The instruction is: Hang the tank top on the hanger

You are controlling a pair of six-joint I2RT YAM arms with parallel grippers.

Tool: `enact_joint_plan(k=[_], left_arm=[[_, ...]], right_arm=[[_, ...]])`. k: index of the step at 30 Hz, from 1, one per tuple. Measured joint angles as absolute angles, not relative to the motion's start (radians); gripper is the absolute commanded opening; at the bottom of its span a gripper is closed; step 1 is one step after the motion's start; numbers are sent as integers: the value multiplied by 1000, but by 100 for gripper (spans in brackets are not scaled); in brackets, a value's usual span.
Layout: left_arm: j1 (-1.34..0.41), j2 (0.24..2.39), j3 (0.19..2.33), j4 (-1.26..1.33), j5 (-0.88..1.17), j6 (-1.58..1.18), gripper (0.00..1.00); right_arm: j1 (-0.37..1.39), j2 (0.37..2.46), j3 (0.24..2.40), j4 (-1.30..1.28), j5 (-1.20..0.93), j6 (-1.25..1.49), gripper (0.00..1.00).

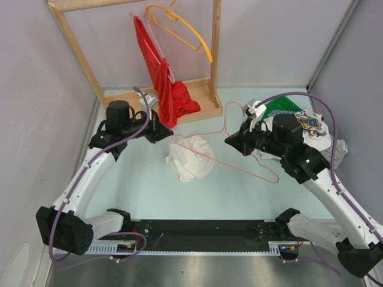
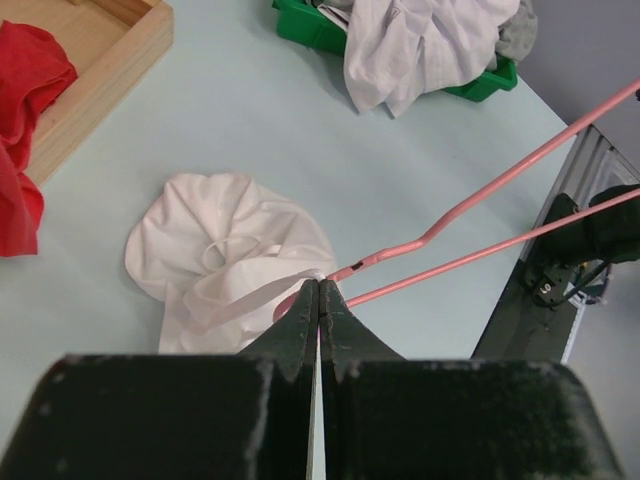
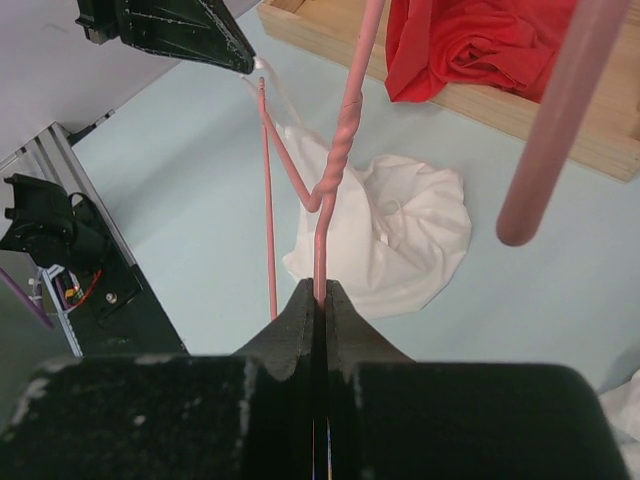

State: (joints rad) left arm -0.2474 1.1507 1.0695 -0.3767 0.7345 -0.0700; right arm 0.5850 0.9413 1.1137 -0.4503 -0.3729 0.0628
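Nearest, the tank top lies bunched on the table around the middle, with almost all of its fabric off the hanger. At its eleven o'clock, the left gripper is pinched tight on one narrow strap, raised beside the hanger's shoulder tip. At three o'clock, the right gripper is clamped on the pink hanger just below the twisted neck. I judge the task barely started: no strap is clearly looped on, and both shoulders are left to do. Farther off, at twelve o'clock, a red garment hangs.
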Motion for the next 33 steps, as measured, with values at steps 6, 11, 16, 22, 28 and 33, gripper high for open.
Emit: enact_joint_plan(k=[6,11,16,22,28,33], left_arm=[[-247,1173,1069,-378,797,-70,0],[-247,1175,1069,-375,857,-78,0],[-247,1177,1060,-338,915,-106,0],[-248,1177,1034,-270,971,-156,0],[-253,1178,1028,-242,994,-180,0],[-259,1178,1028,-230,999,-186,35]], right_arm=[[587,963,1114,-446,-361,49,0],[588,965,1105,-414,-357,44,0],[588,965,1062,-360,-359,51,0],[588,965,1027,-310,-381,68,0],[590,965,1027,-265,-404,80,0],[591,965,1027,-246,-424,90,0]])
